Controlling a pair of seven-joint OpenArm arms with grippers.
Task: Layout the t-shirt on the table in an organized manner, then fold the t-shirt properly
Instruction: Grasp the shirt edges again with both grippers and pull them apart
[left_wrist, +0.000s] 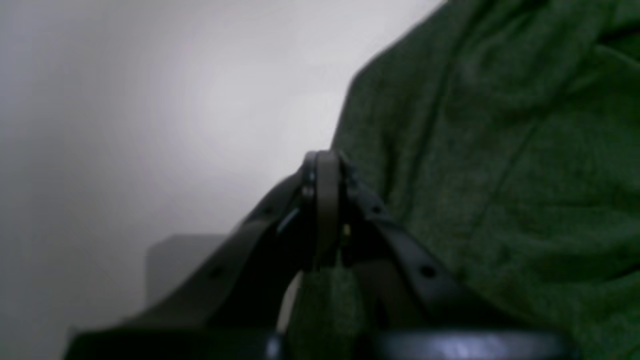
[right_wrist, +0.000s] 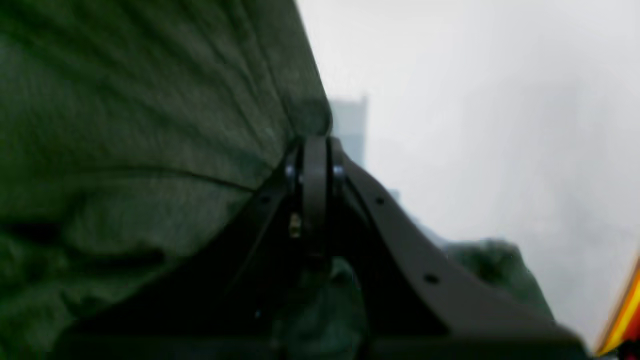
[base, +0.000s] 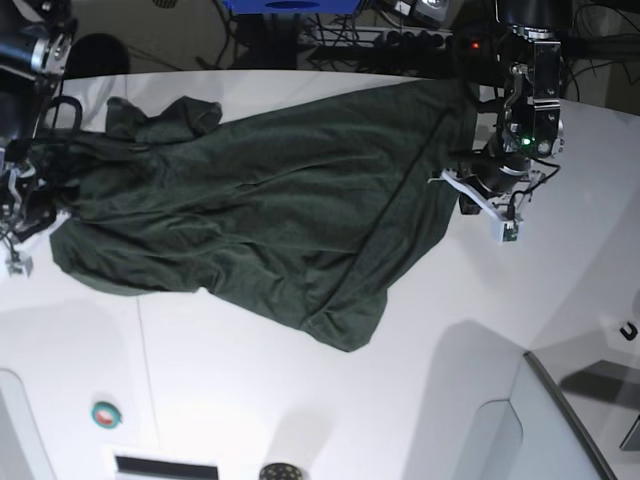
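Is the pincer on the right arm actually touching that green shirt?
Touching. The right wrist view shows the right pincer closed with the t-shirt fabric running into its tips and bunched beneath.

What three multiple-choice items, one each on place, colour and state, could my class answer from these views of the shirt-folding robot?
1. Where does the dark green knit t-shirt lie?
A. On the white table
B. On the floor
C. On a chair

2. What colour is the small round button near the table's front edge?
A. Yellow
B. Teal
C. Black

3. How is the left gripper?
A. Wide open
B. Out of view
C. Shut on the t-shirt

Answers: 1 A, cloth spreads across the tabletop; 2 B, base view shows teal; 3 C, jaws meet with green cloth between.
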